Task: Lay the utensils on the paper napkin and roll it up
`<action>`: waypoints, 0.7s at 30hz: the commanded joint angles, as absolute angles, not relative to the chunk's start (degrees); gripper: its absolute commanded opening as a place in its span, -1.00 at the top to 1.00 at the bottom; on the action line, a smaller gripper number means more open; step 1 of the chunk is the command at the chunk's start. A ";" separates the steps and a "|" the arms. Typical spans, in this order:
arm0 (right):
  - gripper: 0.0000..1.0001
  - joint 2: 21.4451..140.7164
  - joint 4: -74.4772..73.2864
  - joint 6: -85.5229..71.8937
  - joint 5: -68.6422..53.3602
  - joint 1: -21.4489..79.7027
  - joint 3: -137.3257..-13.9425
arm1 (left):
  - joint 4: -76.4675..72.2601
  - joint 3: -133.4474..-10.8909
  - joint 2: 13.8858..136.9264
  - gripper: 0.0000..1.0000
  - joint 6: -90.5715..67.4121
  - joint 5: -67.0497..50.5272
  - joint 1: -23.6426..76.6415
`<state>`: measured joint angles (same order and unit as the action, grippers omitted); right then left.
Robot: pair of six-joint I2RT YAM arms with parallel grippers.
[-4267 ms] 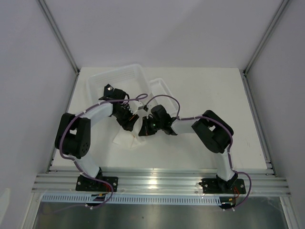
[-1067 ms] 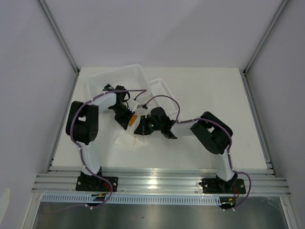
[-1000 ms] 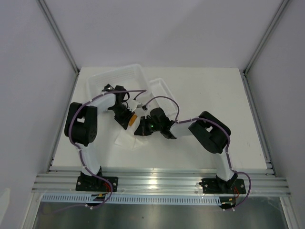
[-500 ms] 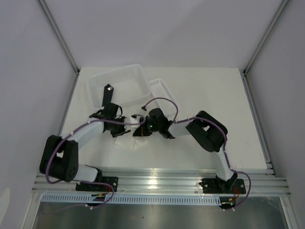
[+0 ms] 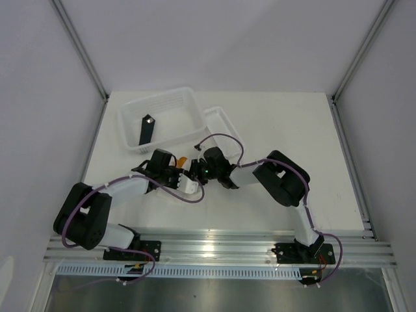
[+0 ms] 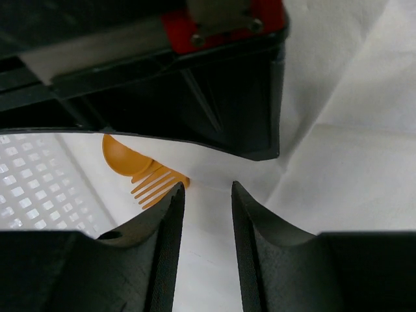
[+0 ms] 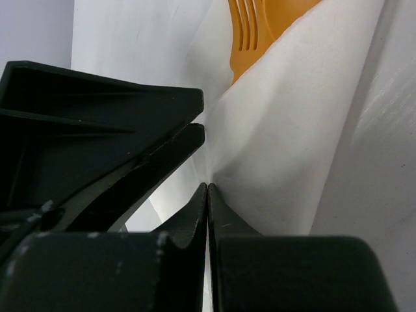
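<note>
White bench (image 5: 279, 130) inside plain grey walls carries two trays (image 5: 156, 96) at 12 o'clock. At centre, the napkin (image 5: 189, 186) lies folded over the orange utensils (image 6: 140, 170), whose heads protrude at its 12 o'clock edge. Left fingers (image 6: 162, 260) stand open above the paper, gripping nothing. Right fingers (image 7: 227, 227) are closed at the fold, probably pinning it for rolling.

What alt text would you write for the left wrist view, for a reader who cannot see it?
The left gripper hangs open over a creased white paper napkin, nothing between its black fingers. An orange spoon bowl and fork tines peek out at the napkin's edge at left, beside a white perforated tray. The right gripper's black body fills the top.
</note>
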<state>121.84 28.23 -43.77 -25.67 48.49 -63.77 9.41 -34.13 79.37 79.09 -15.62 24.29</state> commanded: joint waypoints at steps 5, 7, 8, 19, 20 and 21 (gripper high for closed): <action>1.00 121.91 29.53 -44.47 -26.45 47.81 -63.99 | 16.08 -36.39 78.93 0.17 91.14 -16.70 24.70; 1.00 120.86 29.62 -44.65 -26.54 47.64 -63.81 | 17.22 -36.91 79.10 0.12 90.88 -16.35 24.70; 1.00 120.50 29.62 -44.56 -26.37 47.55 -63.72 | 17.92 -37.70 79.10 0.10 90.70 -16.43 24.70; 1.00 118.57 28.39 -43.94 -25.66 46.67 -63.46 | 21.62 -37.97 77.17 0.00 90.97 -13.89 25.31; 1.00 118.39 28.39 -43.95 -25.66 46.67 -63.46 | 21.27 -37.97 77.17 0.00 90.36 -13.89 25.40; 1.00 118.30 28.39 -43.95 -25.75 46.58 -63.46 | 20.83 -37.88 77.25 -0.01 89.92 -13.71 25.40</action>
<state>121.49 27.70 -44.18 -26.20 46.98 -63.64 19.62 -35.97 78.74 89.56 -13.58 24.80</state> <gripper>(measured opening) 0.002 0.499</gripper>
